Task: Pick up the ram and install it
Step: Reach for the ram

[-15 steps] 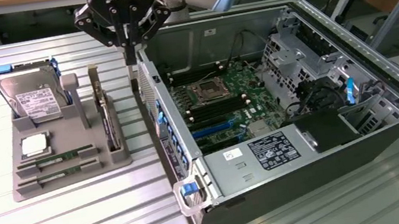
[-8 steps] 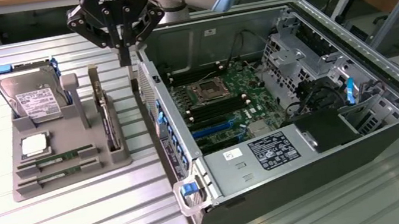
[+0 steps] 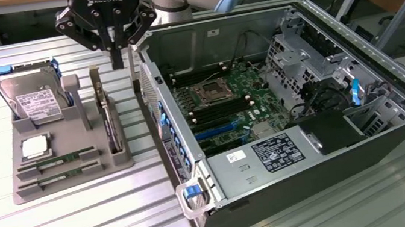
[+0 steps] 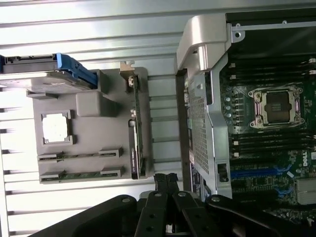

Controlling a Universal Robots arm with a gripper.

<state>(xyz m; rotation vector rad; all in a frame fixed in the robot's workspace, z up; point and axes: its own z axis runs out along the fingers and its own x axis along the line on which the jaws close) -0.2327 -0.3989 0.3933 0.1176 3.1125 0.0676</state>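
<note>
- Black claw [image 4: 167, 178], nearest the wrist camera, is clenched tip to tip on nothing. It hangs above the gray tray [image 3: 67, 135], over the edge facing the computer case [image 3: 304, 189].
- Two thin green ram sticks [image 3: 59, 159] rest on edge in slots at the tray's end nearest the claw, untouched. The molded slots likely keep their top edges free for pinching.
- Beside the tray, the metal case lies open, probably so its board faces up within reach.

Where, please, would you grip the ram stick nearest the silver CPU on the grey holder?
I would pinch the ram stick at its bare middle, from straight above: it stands on edge in the grey holder, which caps both ends.
</note>
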